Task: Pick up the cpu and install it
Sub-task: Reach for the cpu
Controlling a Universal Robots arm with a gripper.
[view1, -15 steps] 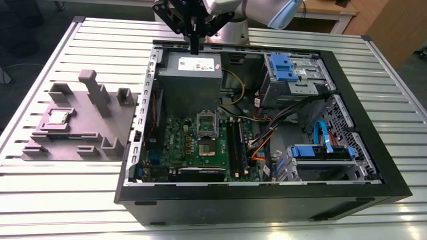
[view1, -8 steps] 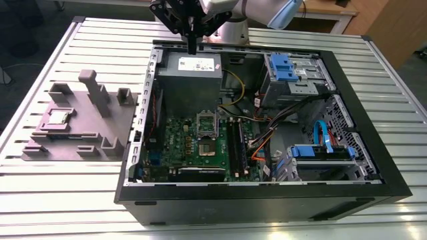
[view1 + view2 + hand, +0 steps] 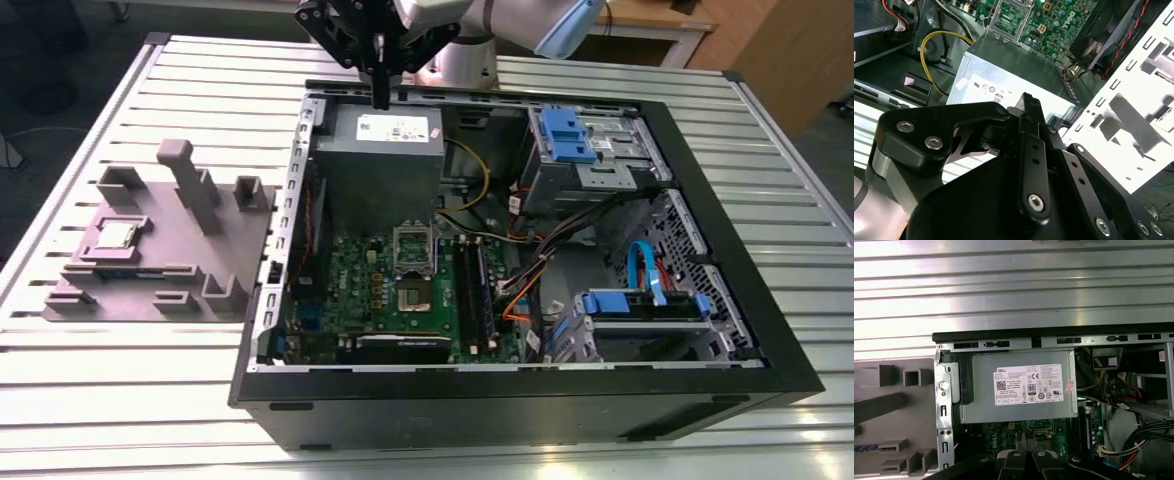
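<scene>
The cpu (image 3: 116, 235), a small square chip with a silver top, lies in a recess of the grey fixture (image 3: 187, 265) at the exterior view's left, outside the computer case. My gripper (image 3: 382, 98) hangs far from it, above the back edge of the case and over the grey power supply (image 3: 380, 155). Its fingers are shut with nothing between them, as both wrist views show (image 3: 1030, 100) (image 3: 1024, 439). The open cpu socket (image 3: 415, 250) sits on the green motherboard (image 3: 387, 300) just in front of the power supply (image 3: 1019, 390).
The open black computer case (image 3: 534, 385) lies on a slatted metal table (image 3: 134, 400). Inside it are drive cages with blue clips (image 3: 567, 135) (image 3: 641, 300), loose cables (image 3: 534, 260) and a fan (image 3: 1114, 30). The fixture has several upright blocks (image 3: 194, 185).
</scene>
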